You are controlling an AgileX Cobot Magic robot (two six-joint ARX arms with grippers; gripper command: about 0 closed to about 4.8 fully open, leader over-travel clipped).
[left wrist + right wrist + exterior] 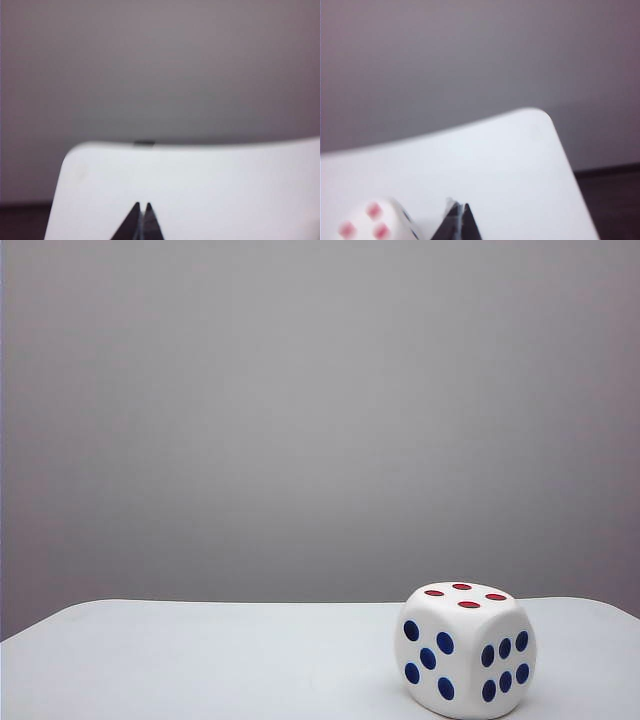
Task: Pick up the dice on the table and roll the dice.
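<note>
A large white dice point(464, 650) with rounded corners sits on the white table point(200, 660), its red four-pip face turned up and two faces of dark blue pips, a five and a six, toward the exterior camera. It rests free on the tabletop toward the near right of that view, with nothing touching it and neither arm in sight there.

In the right wrist view the dice point(375, 222) appears just beside the right gripper point(457, 207), blurred, with red pips on top and a hint of dark pips on the side facing the fingertips. A narrow strip of table shows between the two, so they look apart, though the blur makes contact hard to rule out. The right gripper's dark fingers meet at their tips with no gap, closed on nothing, and point across the table toward its rounded far corner.

The left gripper point(141, 206) is likewise closed and empty, its two dark fingertips pressed together over bare tabletop point(200, 190), aimed at the far edge, where a small dark mark point(145, 143) sits. The dice is out of this gripper's camera view. A plain grey wall point(320, 410) backs the scene.
</note>
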